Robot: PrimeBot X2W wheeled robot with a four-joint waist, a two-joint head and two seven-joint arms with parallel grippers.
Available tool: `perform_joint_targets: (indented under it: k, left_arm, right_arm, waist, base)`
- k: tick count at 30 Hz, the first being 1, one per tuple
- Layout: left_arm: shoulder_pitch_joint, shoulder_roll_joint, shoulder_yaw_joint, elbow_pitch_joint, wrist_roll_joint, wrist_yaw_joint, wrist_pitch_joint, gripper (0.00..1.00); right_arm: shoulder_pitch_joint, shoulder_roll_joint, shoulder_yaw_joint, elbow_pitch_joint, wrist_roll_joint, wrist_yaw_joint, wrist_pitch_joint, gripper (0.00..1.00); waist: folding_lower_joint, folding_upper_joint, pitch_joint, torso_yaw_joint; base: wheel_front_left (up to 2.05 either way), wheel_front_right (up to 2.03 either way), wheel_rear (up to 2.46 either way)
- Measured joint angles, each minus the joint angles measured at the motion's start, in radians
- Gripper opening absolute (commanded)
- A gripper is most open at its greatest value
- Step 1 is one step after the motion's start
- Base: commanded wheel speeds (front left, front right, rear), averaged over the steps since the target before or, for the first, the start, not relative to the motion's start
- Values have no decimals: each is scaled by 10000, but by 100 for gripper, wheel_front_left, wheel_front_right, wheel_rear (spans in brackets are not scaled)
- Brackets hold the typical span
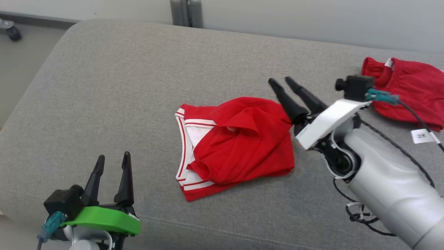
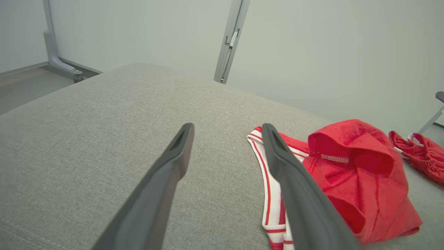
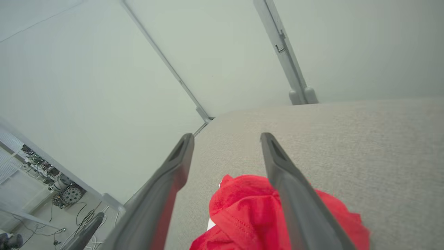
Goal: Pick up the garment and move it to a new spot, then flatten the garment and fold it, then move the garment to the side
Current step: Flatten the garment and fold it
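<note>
Head view, grey cushion: broad seat surface under both red cloths.
Right arm: pale forearm enters from the lower right and angles up-left, with its wrist at the garment's right edge.
Garment: red with white striped trim, crumpled mid-cushion, lying loose.
Second red cloth: far right, behind the right wrist camera, well apart from the garment.
Left gripper: lower left, fingers upright, spread and empty.
Right gripper: fingers spread above the garment's upper right corner, gripping nothing.

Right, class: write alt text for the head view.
A crumpled red garment lies on a grey cushion, the open right end effector at its right edge, the open left end effector lower left; a second red garment far right.
</note>
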Motion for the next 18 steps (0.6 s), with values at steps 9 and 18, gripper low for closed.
perform_joint_targets:
  k: [9,18]
  left_arm:
    - [-146,4,-874,-75,470,0,0,100]
    - [-651,6,-1670,568,602,0,2,100]
  right_arm:
    - [586,-943,-1189,-38,-31,-12,-119,100]
    - [973,-1127,-2253,-449,-803,-142,-132,100]
  waist:
    - [0,0,7,-1036]
    - [0,0,388,-1893]
  base:
    - [0,0,0]
    - [0,0,0]
